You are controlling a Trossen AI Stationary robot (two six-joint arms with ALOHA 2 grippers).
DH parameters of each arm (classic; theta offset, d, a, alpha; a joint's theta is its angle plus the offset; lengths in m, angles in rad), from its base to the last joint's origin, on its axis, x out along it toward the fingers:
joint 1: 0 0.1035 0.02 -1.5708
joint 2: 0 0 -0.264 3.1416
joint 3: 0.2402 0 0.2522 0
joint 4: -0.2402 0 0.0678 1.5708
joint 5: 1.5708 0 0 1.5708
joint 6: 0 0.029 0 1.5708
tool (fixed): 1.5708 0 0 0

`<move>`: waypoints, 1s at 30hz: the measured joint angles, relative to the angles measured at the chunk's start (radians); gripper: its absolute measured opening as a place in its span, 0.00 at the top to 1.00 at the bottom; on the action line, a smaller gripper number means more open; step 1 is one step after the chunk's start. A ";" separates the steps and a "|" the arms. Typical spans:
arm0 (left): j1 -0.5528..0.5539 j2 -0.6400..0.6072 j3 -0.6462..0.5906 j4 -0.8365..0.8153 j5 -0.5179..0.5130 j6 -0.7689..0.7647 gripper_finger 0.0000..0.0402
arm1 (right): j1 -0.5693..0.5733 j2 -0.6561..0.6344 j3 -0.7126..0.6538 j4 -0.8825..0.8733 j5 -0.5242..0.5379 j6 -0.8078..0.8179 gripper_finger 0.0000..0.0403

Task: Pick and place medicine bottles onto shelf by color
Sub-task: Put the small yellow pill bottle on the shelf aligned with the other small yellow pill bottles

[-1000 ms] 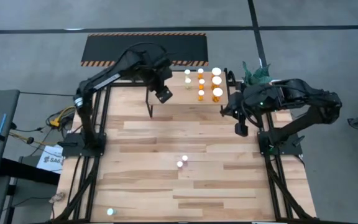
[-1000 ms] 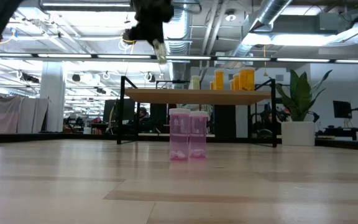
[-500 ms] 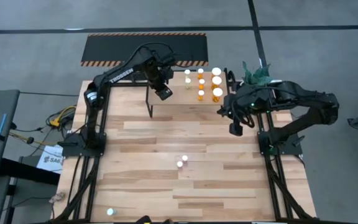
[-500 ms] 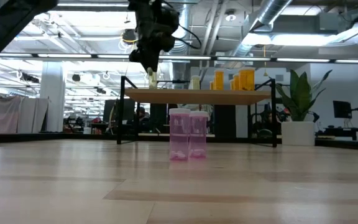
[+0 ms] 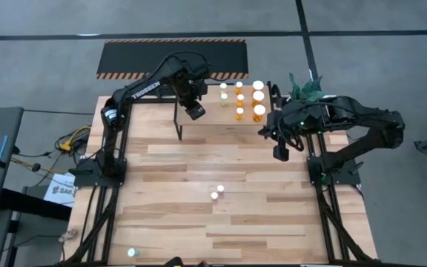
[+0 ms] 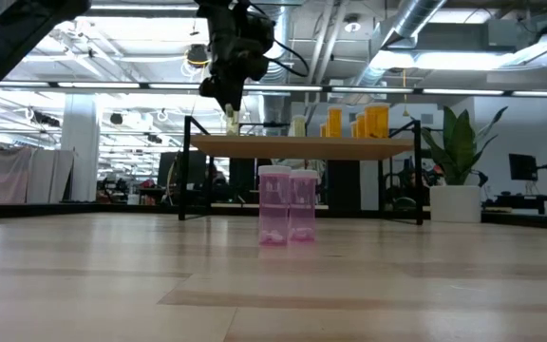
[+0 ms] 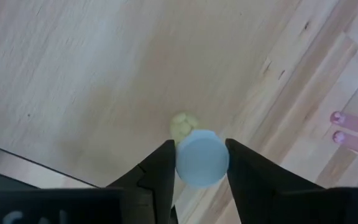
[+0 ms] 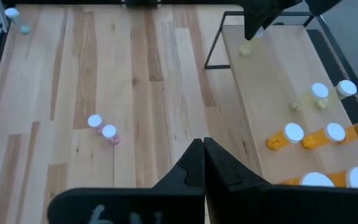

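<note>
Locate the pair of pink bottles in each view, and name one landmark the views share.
High: pink bottles, mid-table.
Low: centre foreground, before the shelf.
Left wrist: at the right edge.
Right wrist: left of centre.
Shared landmark: the shelf.

1. A wooden plank table (image 5: 199, 222) is seen, with two pink bottles (image 5: 217, 192) standing near its centre.
2. At its 12 o'clock edge a small shelf (image 5: 210, 115) is set, with orange bottles (image 5: 248, 102) on top.
</note>
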 joint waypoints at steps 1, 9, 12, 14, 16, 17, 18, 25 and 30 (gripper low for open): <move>-0.002 0.002 0.000 0.005 -0.004 0.001 0.67 | 0.000 0.000 0.000 0.000 0.000 0.000 0.97; -0.006 0.005 -0.002 0.010 -0.014 0.019 0.46 | 0.000 0.000 0.000 -0.005 0.000 0.000 0.97; -0.005 0.005 0.014 0.007 -0.013 0.034 0.41 | 0.000 0.000 0.000 -0.005 -0.001 0.000 0.97; -0.005 0.004 0.045 0.014 -0.012 0.037 0.38 | 0.000 0.000 0.000 -0.005 -0.011 0.001 0.97; -0.003 0.004 0.088 0.025 -0.012 0.039 0.37 | -0.002 0.000 0.000 -0.005 -0.026 0.001 0.97; -0.001 0.004 0.115 0.025 -0.011 0.042 0.37 | -0.005 0.000 0.000 -0.004 -0.029 0.003 0.97; 0.002 0.004 0.143 0.024 -0.011 0.048 0.37 | -0.005 0.000 0.000 -0.003 -0.031 0.005 0.97; 0.038 -0.122 0.139 0.062 -0.101 0.064 0.37 | -0.005 0.014 0.000 0.090 -0.048 0.012 0.97; 0.070 -0.247 0.139 0.097 -0.117 0.070 0.37 | -0.021 0.069 -0.001 0.259 -0.026 0.006 0.97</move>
